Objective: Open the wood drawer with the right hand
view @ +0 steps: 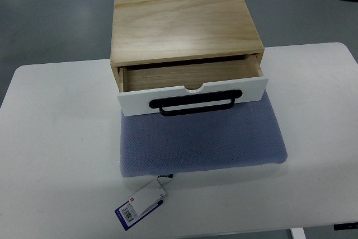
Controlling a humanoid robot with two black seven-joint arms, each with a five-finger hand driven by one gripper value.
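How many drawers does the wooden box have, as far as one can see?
1. The pale wooden box shows a single white-fronted drawer with a black handle, pulled partly out over the blue-grey cushion. Other sides are hidden.

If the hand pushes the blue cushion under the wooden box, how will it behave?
The blue cushion looks soft and padded, so it would probably dent and bend, not slide stiffly. The wooden box sits on its far part, likely pinning it. Its tag would trail loosely.
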